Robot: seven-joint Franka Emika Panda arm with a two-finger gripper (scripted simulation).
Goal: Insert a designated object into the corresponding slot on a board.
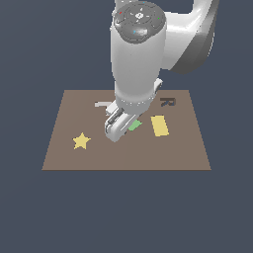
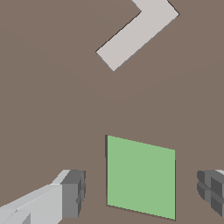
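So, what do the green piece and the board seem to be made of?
These are simulator renders, so material is a guess. The green piece looks like thin matte plastic: flat, uniform colour, no shine. The board looks like matte brown card or wood: even tone, no grain or gloss visible.

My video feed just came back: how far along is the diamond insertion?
The green diamond looks already seated in the board: the wrist view shows it flat, with a dark edge along one side. The gripper is open, its fingers on either side of the piece, not touching it. What looks left is lifting the arm away; how deeply the piece sits cannot be judged.
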